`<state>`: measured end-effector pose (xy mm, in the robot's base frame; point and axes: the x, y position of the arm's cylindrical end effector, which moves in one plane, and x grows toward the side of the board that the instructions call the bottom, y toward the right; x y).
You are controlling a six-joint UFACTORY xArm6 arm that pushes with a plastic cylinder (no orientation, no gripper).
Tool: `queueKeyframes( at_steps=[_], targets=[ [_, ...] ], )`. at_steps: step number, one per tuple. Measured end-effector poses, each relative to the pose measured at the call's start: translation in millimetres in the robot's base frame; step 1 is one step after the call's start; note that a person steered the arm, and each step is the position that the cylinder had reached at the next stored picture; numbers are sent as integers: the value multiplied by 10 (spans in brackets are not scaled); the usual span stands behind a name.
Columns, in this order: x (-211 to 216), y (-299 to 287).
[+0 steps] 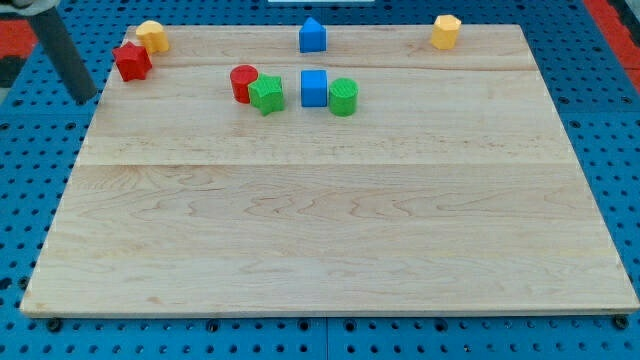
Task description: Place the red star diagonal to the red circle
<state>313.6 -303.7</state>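
Viewing source: one camera view only, looking down at an angle on the tabletop [330, 240], a pale wooden board on a blue perforated base.
Rod: dark, straight, entering from the view's top left corner and slanting down toward the view's right.
My tip [88, 100]: at the board's left edge, near its upper left corner; whether it rests on the wood or just off it cannot be told.
Claw: none fitted and none in view, so no released or clenched state can be told.
Red star [131, 60]: task block, at the upper left corner of the board, above and to the view's right of my tip, apart from it.
Yellow block, left [152, 36]: rounded form, touching or just beside the red star on its upper right side.
Red circle [242, 82]: task block, a short cylinder, well to the view's right of the red star and slightly lower.
Green star [267, 94]: touching the red circle on its lower right side.
Blue cube [314, 88]: just beside the green star, on the view's right, with a gap between.
Green cylinder [343, 97]: touching or just beside the blue cube on the view's right.
Blue house-shaped block [313, 35]: near the top edge, directly above the blue cube.
Yellow block, right [446, 31]: angular form, at the top edge, well toward the view's right.
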Motion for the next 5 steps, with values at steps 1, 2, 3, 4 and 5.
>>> queueKeyframes(
  at_steps=[1, 2, 3, 4, 5],
  targets=[
    [-501, 0],
    [-666, 287],
    [-155, 1171],
    [185, 1651],
    [227, 1380]
  ],
)
